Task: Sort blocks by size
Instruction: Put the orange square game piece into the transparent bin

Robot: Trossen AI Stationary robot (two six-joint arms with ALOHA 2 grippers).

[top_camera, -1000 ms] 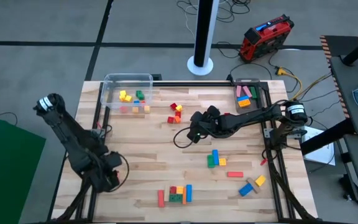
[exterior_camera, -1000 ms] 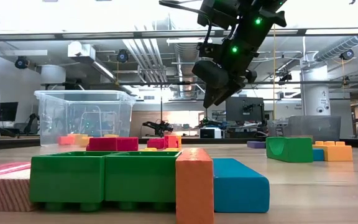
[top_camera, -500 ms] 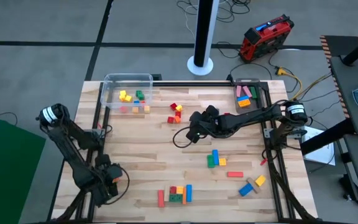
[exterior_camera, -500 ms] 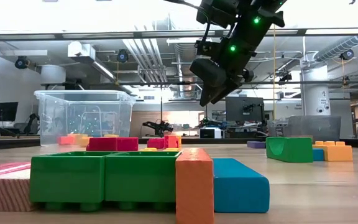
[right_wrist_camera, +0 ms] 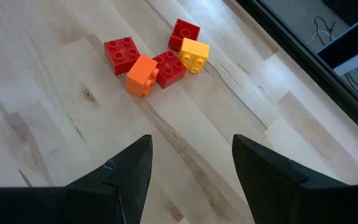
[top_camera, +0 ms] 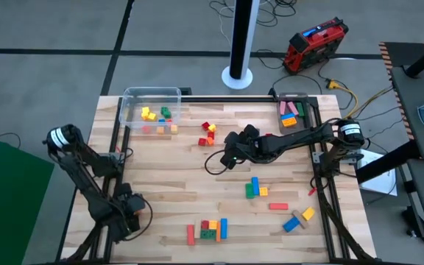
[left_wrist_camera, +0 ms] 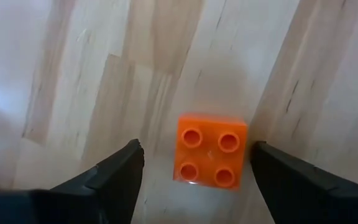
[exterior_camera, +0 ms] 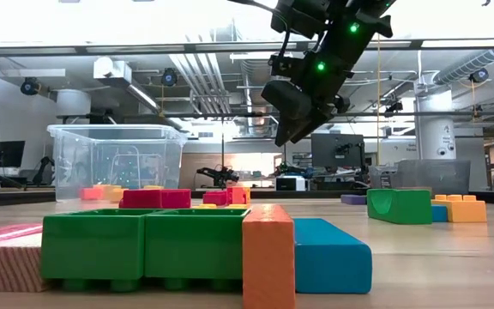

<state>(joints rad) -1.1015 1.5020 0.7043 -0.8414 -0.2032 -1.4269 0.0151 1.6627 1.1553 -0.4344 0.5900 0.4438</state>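
Note:
An orange four-stud block (left_wrist_camera: 209,158) lies flat on the wooden table, near its front left corner. My left gripper (left_wrist_camera: 197,149) is open over it, one finger on either side, touching nothing; in the high view the left gripper (top_camera: 124,213) hides the block. My right gripper (top_camera: 230,154) hangs open above mid-table, clear of the wood. A cluster of red, orange and yellow blocks (right_wrist_camera: 157,59) lies beyond it. More blocks sit in groups at the right (top_camera: 255,188) and at the front (top_camera: 208,230).
A clear plastic tub (top_camera: 151,110) holding several small blocks stands at the far left. A dark tray (top_camera: 293,112) with pink and orange blocks sits at the far right. A red bar (top_camera: 278,206) and a blue-yellow group (top_camera: 298,219) lie near the front right.
My left arm has drawn in and carried its gripper a little toward the table's near edge, close to the front left corner. The blocks have kept their places.

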